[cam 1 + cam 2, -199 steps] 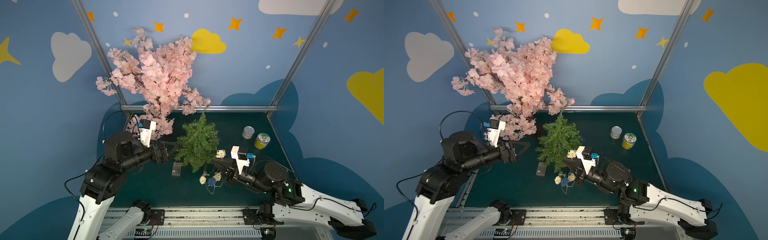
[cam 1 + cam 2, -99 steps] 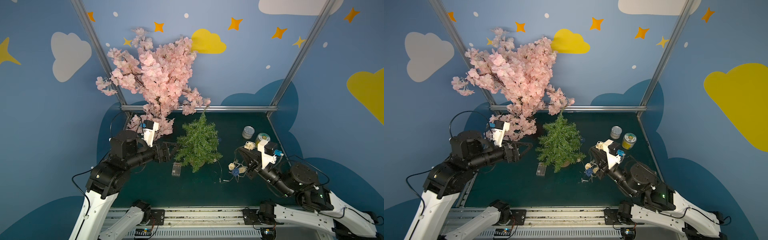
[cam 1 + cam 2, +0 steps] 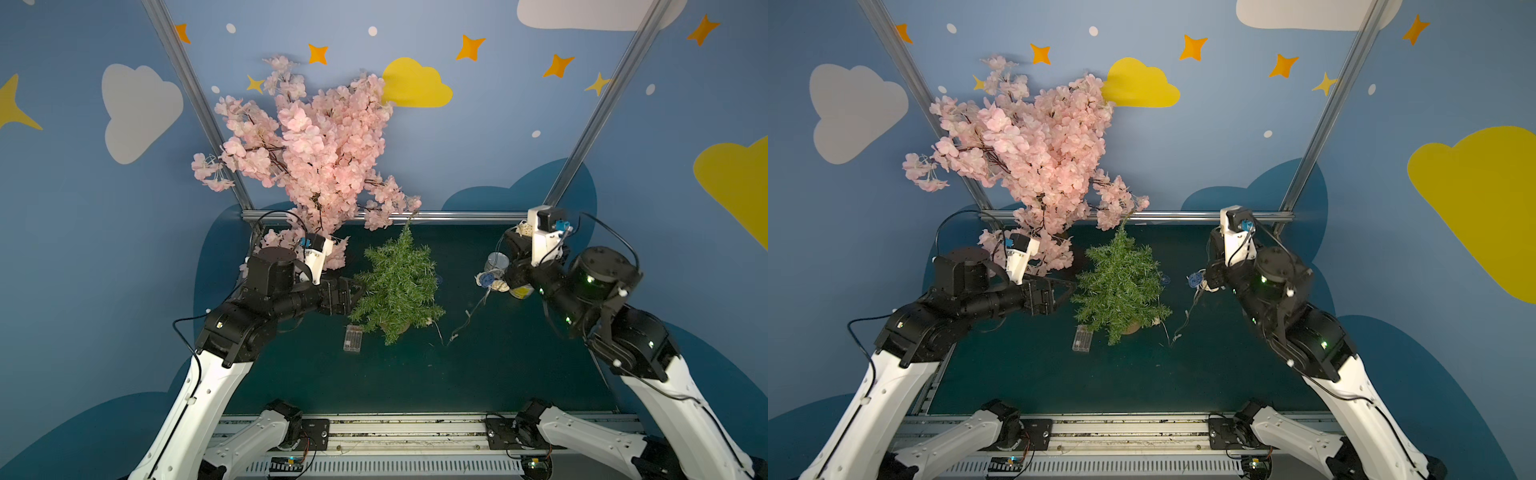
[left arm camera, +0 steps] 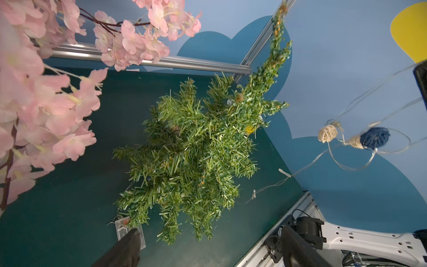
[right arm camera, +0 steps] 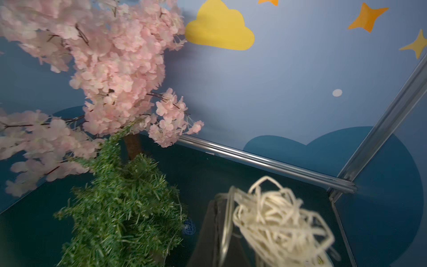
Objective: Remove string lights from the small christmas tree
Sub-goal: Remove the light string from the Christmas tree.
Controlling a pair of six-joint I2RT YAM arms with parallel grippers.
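The small christmas tree [image 3: 399, 286] stands upright in its pot mid-table. My right gripper [image 3: 514, 239] is raised to its right, shut on the wire of the string lights [image 3: 488, 280]. A cream ball [image 5: 277, 217] sits beside the shut fingers [image 5: 216, 208]. More balls [image 4: 327, 133] and a blue ornament [image 4: 374, 138] hang below, and the wire [image 3: 465, 320] trails down to the tree's foot. One blue ornament [image 5: 189, 227] is by the tree. The clear battery box [image 3: 353, 338] lies at the pot's front left. My left gripper [image 4: 209, 231] is open, level with the tree's left side and holding nothing.
A big pink blossom tree [image 3: 316, 153] stands at the back left, its branches over my left arm. A silver can [image 3: 496, 262] and a yellow can [image 3: 521, 291] stand under my right gripper. A metal rail [image 3: 374, 428] runs along the front edge.
My right gripper has swung right and up, away from the tree, carrying the balls and wire off its right side. My left gripper has stayed beside the tree.
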